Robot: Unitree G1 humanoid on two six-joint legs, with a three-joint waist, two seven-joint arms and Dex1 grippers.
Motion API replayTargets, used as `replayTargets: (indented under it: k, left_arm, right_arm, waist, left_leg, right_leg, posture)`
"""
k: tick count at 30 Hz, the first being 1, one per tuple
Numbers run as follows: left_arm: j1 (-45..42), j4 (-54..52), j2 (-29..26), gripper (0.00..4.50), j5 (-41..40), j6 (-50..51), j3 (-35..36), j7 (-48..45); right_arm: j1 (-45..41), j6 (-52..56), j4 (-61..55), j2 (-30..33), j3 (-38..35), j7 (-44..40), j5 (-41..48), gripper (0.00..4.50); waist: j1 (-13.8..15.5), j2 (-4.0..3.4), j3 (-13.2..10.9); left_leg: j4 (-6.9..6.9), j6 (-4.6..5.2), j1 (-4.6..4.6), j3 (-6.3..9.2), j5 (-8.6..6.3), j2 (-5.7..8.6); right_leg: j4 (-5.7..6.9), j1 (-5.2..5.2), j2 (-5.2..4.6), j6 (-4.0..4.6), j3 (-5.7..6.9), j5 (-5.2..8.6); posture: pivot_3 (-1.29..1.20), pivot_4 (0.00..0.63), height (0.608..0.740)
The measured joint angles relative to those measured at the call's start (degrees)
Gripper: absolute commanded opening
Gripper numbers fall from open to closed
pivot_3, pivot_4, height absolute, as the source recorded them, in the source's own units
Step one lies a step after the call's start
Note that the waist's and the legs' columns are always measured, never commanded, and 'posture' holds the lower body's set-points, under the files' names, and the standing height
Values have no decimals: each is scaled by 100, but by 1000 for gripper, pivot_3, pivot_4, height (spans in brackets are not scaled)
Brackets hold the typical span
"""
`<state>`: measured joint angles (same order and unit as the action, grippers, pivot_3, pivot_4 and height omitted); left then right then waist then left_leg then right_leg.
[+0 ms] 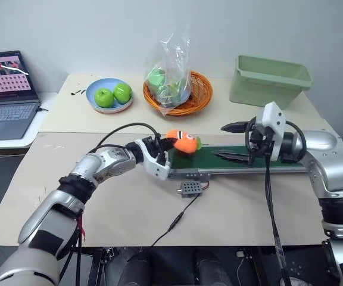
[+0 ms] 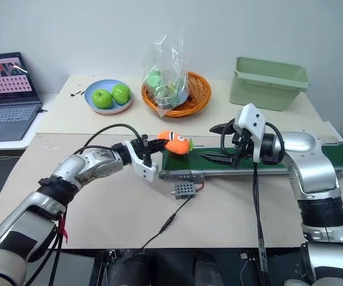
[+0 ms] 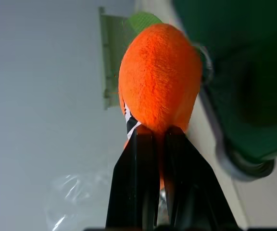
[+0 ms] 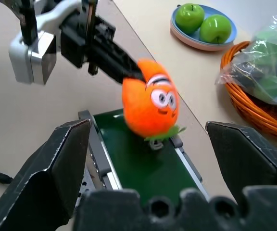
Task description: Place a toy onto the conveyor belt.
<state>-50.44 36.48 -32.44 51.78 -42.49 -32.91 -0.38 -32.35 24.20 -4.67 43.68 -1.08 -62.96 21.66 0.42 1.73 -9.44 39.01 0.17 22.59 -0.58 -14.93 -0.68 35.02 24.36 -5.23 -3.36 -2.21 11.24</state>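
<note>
Nearest the front edge of the desk (image 1: pixel 130 226), a thin black cable (image 1: pixel 174 223) runs up to a small grey box (image 1: pixel 190 189) lying just beside the near rail of the conveyor belt (image 1: pixel 249 161). The belt lies lengthwise along the middle of the desk, its left roller end near the desk's centre.

The left gripper (image 1: pixel 170 143) reaches in from the left, its two black fingers (image 3: pixel 150 192) pressed tight together and pinching the tail end of the orange toy (image 1: pixel 184 142). The toy hangs in the air over the left end of the belt, face turned toward the right arm, its small green leaf tuft at the end away from the left gripper; whether it touches the belt cannot be told.

The right gripper (image 1: pixel 238 142) hovers over the belt further along, pointing at the toy, its fingers spread wide apart and holding nothing.

Toward the desk's far edge stand a blue plate (image 1: pixel 109 95) with two green apples (image 1: pixel 113 95), an orange woven basket (image 1: pixel 183 92) carrying a clear plastic bag (image 1: pixel 170 65) of green items, and a pale green bin (image 1: pixel 270 80) at the far right corner. A laptop (image 1: pixel 8 95) sits on a separate surface off the far left corner.
</note>
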Motion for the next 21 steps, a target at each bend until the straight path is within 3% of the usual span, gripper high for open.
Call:
replayTargets:
  k: [7,11,19,21]
  left_arm:
    - [-198,712,140,247,222,-282,-324,90]
    - [-200,782,147,1269,-165,-563,-311,-286]
    - [64,548,116,4213,-1541,-745,96,-1536]
    - [164,415,79,4439,-1906,-611,250,-1890]
  right_arm:
    - [168,110,-203,19,-84,134,64,4500]
    - [170,123,-231,20,-87,185,108,4500]
    - [154,123,-214,18,-71,182,113,4500]
    - [150,123,-195,18,-69,177,112,4500]
  waist:
    - [-7,0,0]
    - [-8,0,0]
    - [-50,-1,1]
    - [-71,-1,1]
  left_leg:
    - [2,0,0,0,0,0]
    - [2,0,-1,1,0,-1]
    - [3,0,-6,1,0,-4]
    - [3,0,-7,1,0,-4]
  right_leg:
    - [0,-1,-1,-1,0,0]
    - [1,-1,-1,-1,0,0]
    - [3,-3,2,-1,-2,0]
    - [3,-3,2,-1,-2,0]
  posture:
    - [0,150,740]
    - [0,150,740]
    - [0,150,740]
    - [0,150,740]
